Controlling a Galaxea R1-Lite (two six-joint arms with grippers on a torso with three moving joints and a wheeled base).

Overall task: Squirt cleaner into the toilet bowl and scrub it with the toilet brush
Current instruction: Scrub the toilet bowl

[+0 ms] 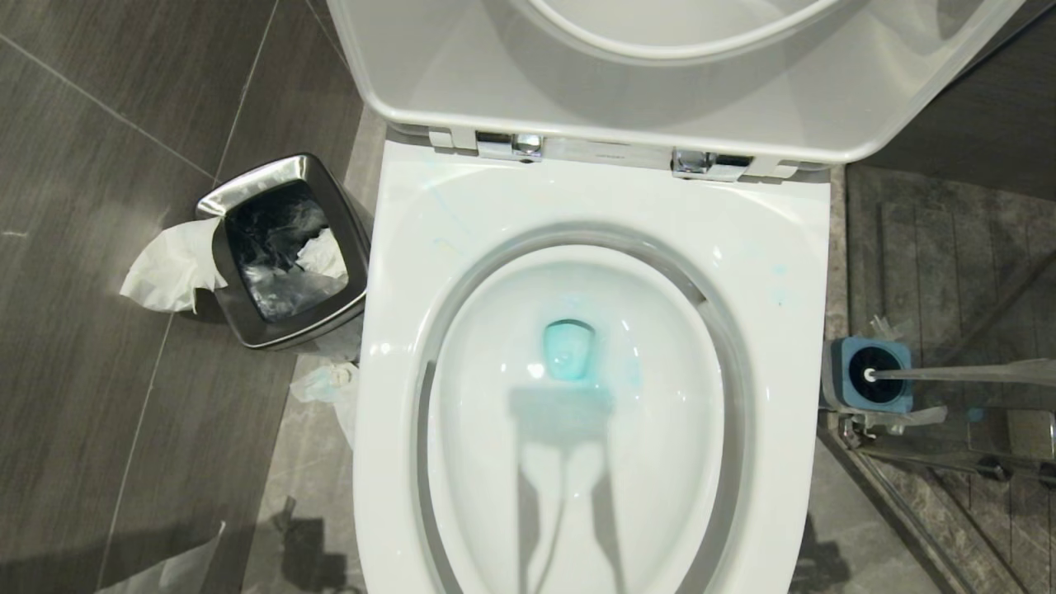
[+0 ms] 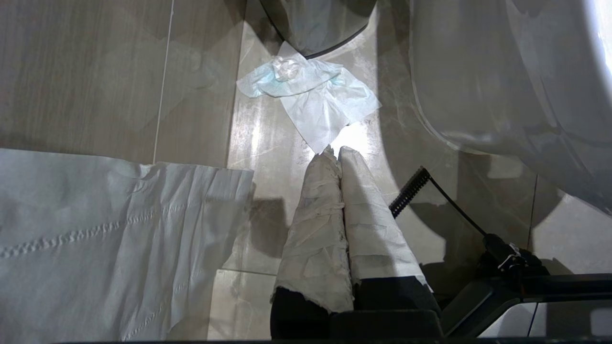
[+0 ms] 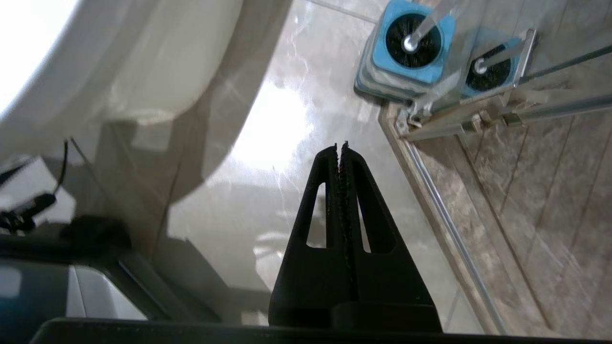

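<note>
Toilet bowl (image 1: 792, 272) basin open above; waste bin (image 1: 285, 247) beside its left.

— Toilet bowl (image 1: 594, 355)?

— I see it glossy white, oval basin inside a squarish rim, seat and lid raised against the back.

— Cleaner (image 1: 569, 351)?

— I read it as teal-blue liquid tinting the small pool at the basin's bottom, with faint blue smears on the porcelain beside it and on the rim.

— Toilet brush (image 1: 874, 375)?

— I find it standing in its blue-topped holder on the floor just beside the bowl, black bristles down inside, white handle leaning away from the toilet.
</note>
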